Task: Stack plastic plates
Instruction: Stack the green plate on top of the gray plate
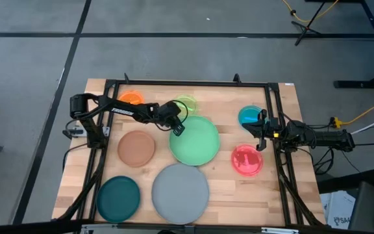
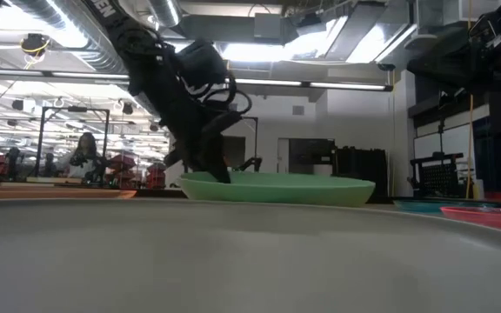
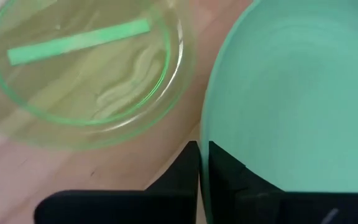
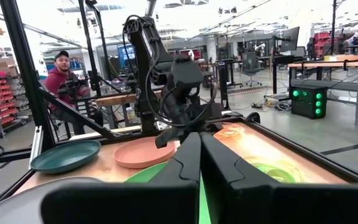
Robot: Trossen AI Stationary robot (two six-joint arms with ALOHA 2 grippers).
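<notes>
Teal plate (image 1: 118, 198) at table's 8 o'clock, brown plate (image 1: 136, 147) at 9, orange plate (image 1: 132, 98) at 10. Left gripper (image 1: 176, 128) pinches the light green plate (image 1: 195, 140) by its rim, lime plate (image 1: 186, 104) just beside; rim seemingly slightly raised. Grey plate (image 1: 180, 188) at 6. Blue plate (image 1: 250, 116), pink-red plate (image 1: 247, 160) near right gripper (image 1: 261, 133), fingers together, holding nothing.

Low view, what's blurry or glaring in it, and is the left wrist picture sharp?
Low view: the grey plate fills the foreground out of focus, and ceiling lights glare behind the left gripper on the light green plate. Left wrist view: soft all over, and the lime plate shows a bright green strip.
</notes>
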